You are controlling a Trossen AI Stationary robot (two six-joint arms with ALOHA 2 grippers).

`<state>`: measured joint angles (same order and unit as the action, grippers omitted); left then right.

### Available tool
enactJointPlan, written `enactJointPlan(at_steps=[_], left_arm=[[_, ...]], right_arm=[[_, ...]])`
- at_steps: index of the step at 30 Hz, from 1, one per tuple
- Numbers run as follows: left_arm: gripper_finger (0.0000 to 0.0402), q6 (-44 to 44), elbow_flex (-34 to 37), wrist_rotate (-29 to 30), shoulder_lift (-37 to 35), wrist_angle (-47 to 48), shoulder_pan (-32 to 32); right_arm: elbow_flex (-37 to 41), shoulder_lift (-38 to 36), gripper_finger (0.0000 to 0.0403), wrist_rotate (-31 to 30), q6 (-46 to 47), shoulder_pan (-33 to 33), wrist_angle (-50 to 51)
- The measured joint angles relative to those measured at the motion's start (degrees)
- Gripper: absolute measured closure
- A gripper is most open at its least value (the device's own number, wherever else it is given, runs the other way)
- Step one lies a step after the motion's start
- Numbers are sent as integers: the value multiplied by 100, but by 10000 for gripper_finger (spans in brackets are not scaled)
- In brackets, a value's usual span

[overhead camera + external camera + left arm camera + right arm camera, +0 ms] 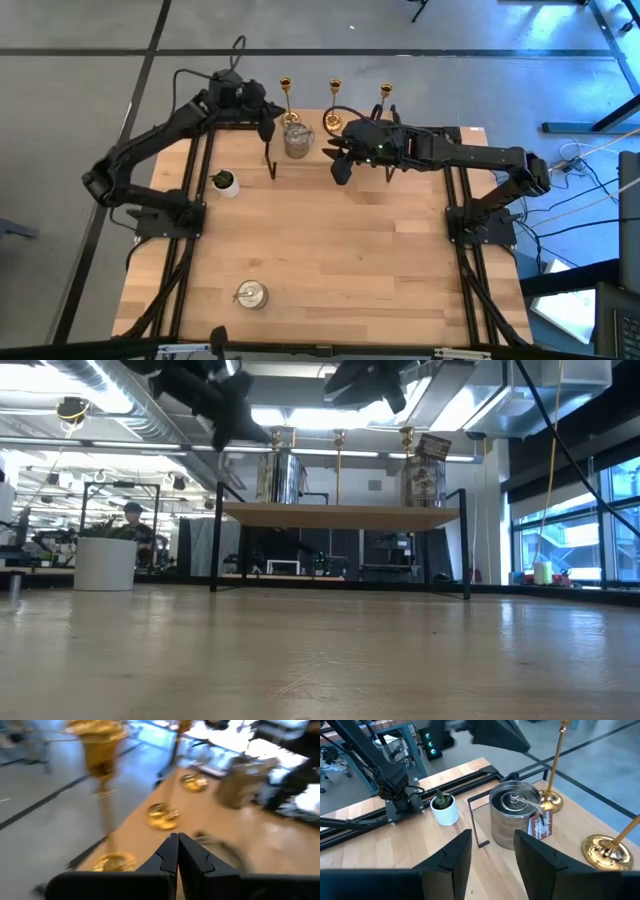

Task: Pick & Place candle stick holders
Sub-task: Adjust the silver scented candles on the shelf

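Our right gripper (340,160) sits just above centre in the high view, fingers apart with nothing between them; its wrist view shows the two dark fingers (454,854) spread over bare wood. Just beyond them stands a silvery holder (514,820) with a paper tag, and in the high view that same silvery holder (297,138) lies a little left of the gripper, near but not touching.

Our left gripper (265,128) hangs in the upper middle-left of the high view, jaws pressed together and holding nothing; its wrist view shows the closed fingertips (176,851) pointing along the row of gold bases.

On progress, we judge the job well along. Three gold holders stand in a line along the top edge of the raised shelf (340,515): the left gold holder (286,97), the middle gold holder (334,105) and the right gold holder (386,100). In the low view two silvery holders show on the shelf, one toward the left (279,477) and a tagged one toward the right (425,480).

One more silvery holder (250,294) remains alone at the lower left of the table (380,260), well apart from both grippers. That one seems to us the main piece left. The small plant pot (225,183) stands at the left, not part of the job.
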<state>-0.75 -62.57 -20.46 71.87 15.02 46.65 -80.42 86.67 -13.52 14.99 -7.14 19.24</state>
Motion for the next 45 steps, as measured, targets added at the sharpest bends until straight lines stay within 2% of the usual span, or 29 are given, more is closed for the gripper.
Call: enactJointPlan(at_steps=[4, 10, 17, 25, 30, 34, 45], left_arm=[[400, 50, -160, -147, -28, 250, -363], [400, 522, -450, 512, -21, 963, -880], [400, 633, -518, 736, 57, 1461, -1036], [400, 618, -518, 941, 55, 1392, -1190], [400, 564, -518, 1657, -89, 1399, -1384], [400, 515, -518, 1741, -199, 1552, -1365], [400, 542, -518, 1494, -281, 1868, -1372]], right_arm=[[0, 0, 251, -67, -51, 0, -4], [0, 0, 251, -83, -121, -31, 7], [0, 0, 251, -83, -143, -31, 9], [0, 0, 251, -23, -152, -41, 30], [2, 0, 252, -31, -46, -132, 135], [2, 0, 262, -321, 102, -160, 110], [4, 107, 304, -263, 411, -225, 194]])
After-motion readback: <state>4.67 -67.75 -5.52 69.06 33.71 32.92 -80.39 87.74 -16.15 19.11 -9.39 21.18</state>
